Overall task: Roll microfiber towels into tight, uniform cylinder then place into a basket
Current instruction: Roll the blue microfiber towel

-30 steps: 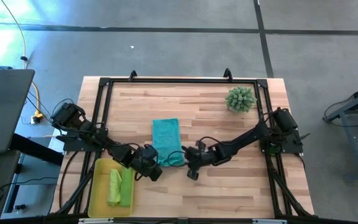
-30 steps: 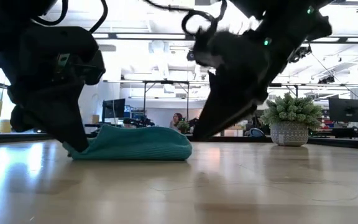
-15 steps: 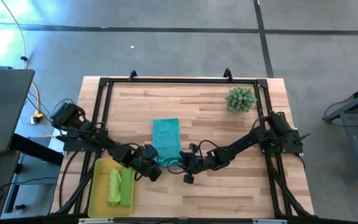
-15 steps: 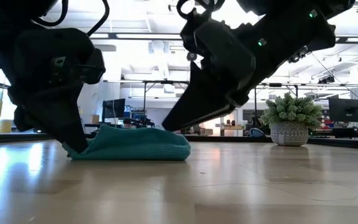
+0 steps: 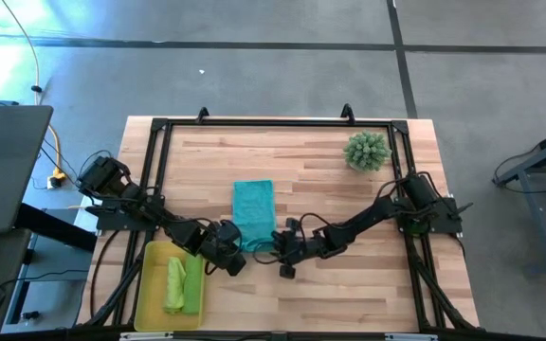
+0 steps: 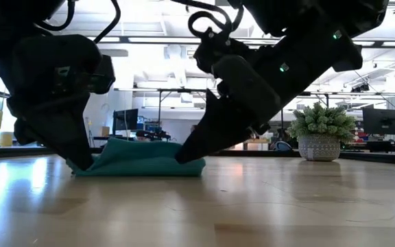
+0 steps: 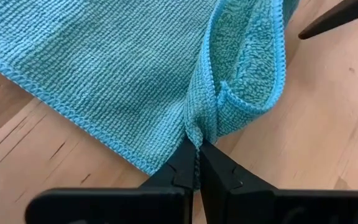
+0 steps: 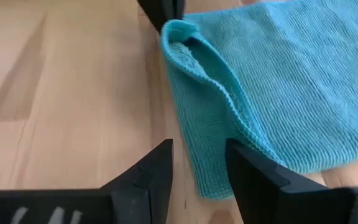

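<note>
we have the teal towel [image 5: 253,214] lying flat near the middle of the wooden table [image 5: 330,161], with its near edge lifted into a small fold. the left gripper [image 7: 197,163] is at the near left corner of that edge, its fingers pressed together on a pinch of the cloth; in the left wrist view the hem bunches up right at the fingertips. we judge that this grip is there to keep the started fold from springing flat while the other side is taken up.

the right gripper [image 8: 197,163] is at the near right corner of the same towel, its fingers parted and straddling the towel's edge, with nothing caught between them yet. in the low view its tip touches down at the right end of the cloth. we read this as lining up to take the second corner, so both ends of the edge can be turned over evenly and the roll comes out straight rather than cone-shaped.

the two lime green towels [image 5: 182,282] already lie rolled side by side in the yellow basket [image 5: 146,289] at the near left of the table, just beside the left gripper, so the teal one seems to be the last. the spiky green plant [image 5: 366,151] stands well apart at the far right.
</note>
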`<state>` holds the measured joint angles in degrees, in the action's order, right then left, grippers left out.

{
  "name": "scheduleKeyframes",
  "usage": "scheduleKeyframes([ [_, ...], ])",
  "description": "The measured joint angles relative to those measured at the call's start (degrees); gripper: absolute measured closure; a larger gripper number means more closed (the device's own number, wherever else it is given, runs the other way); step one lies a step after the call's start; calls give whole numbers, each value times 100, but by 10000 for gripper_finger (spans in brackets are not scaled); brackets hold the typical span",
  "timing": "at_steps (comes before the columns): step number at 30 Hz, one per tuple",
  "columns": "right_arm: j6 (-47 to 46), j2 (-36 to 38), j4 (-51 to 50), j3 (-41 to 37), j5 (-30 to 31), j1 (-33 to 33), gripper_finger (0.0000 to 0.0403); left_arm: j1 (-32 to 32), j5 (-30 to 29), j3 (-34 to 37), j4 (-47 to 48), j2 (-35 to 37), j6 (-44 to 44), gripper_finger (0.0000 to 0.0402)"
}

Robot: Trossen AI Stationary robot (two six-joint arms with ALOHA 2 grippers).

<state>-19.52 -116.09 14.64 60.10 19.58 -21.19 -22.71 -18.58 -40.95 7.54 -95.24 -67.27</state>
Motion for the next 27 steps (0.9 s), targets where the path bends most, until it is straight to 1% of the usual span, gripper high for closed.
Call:
scheduleKeyframes([
  [5,408,-101,28,4,-11,22,263,1,39,0,7,5,116,394],
  [10,182,-397,246,36,-109,96,263,9,119,0,168,170,512,361],
  [16,178,-476,413,22,-105,92,263,157,422,2,706,891,1124,311],
  [19,171,-485,459,22,-142,94,263,207,686,-2,727,1354,1610,295],
  [21,160,-486,445,20,-161,94,263,179,849,-2,534,1586,1952,291],
  [23,160,-489,530,14,-158,94,263,96,861,-4,149,1641,2223,290],
  [26,158,-502,642,9,-167,94,263,-45,763,-13,-524,1447,2531,289],
  [27,157,-505,668,8,-165,93,263,-72,737,-10,-620,1358,2597,289],
])
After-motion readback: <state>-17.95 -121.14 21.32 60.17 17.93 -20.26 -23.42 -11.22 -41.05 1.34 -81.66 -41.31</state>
